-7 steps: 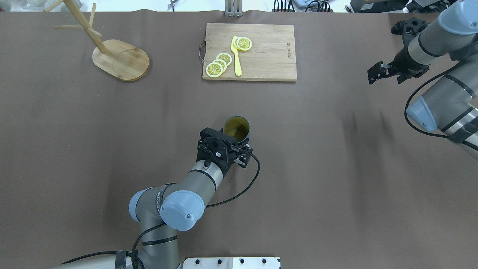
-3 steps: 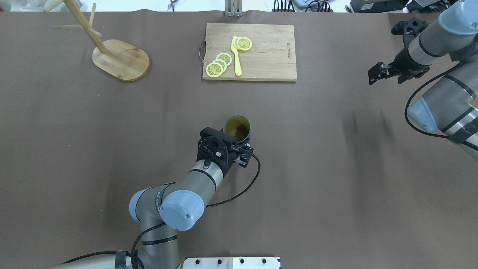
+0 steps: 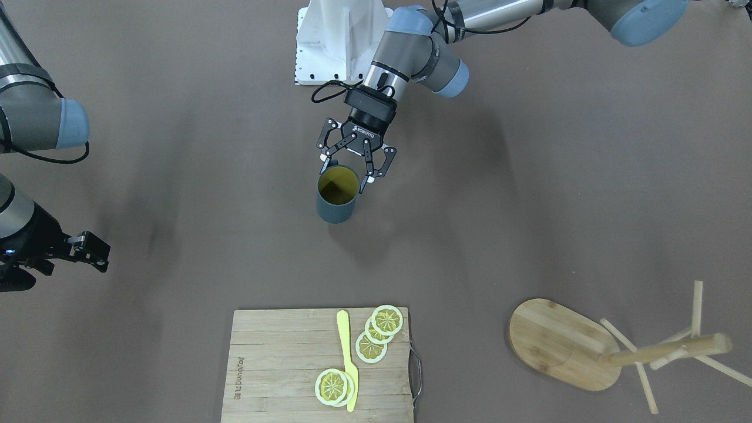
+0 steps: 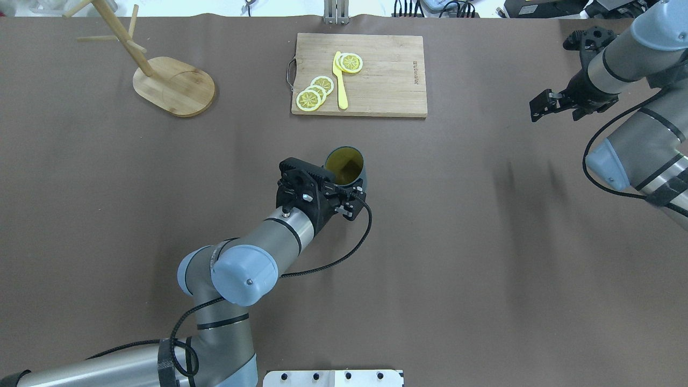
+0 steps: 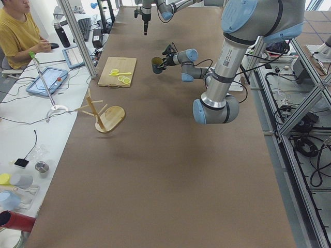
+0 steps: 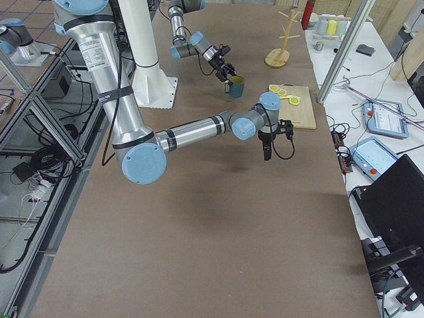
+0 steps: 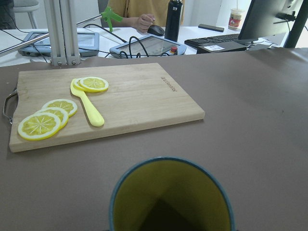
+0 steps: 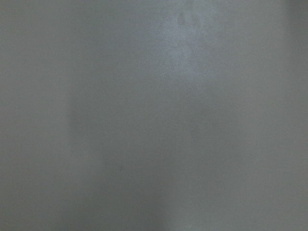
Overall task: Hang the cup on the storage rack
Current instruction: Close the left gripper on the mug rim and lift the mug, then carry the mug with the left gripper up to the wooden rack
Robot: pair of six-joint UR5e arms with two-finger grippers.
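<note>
A robot's left pincer (image 3: 343, 178) clasps the cup (image 3: 336, 211) across its body at mid-counter. The cup is tipped a little and seemingly off the surface, and its handle is hidden in every view. The right pincer (image 4: 542, 104), idle at the cup's 2 o'clock, is spread. Taking 12 o'clock as straight away from the robot, the rack (image 4: 174, 87) waits well apart at the cup's 10 o'clock, near the far edge. The board (image 4: 384, 80), with lemon slices (image 4: 309, 99) and a yellow knife (image 4: 341, 88), lies at 12. The long carry looks like the risky part: a hold so near the rim could let the tilted cup swing or slip. If the grip covers the handle, little loop may be left for a thin peg (image 4: 97, 38). A misjudged approach could also shove or topple the light rack, which looks free-standing. The counter (image 4: 484, 258) wears matte brown sheeting. Around it is a workshop with aluminium framing (image 7: 60, 31) and side benches holding a tablet (image 7: 147, 45), a keyboard (image 7: 219, 41) and a bottle (image 7: 173, 19). An operator (image 5: 18, 32) in a yellow shirt sits nearby.
</note>
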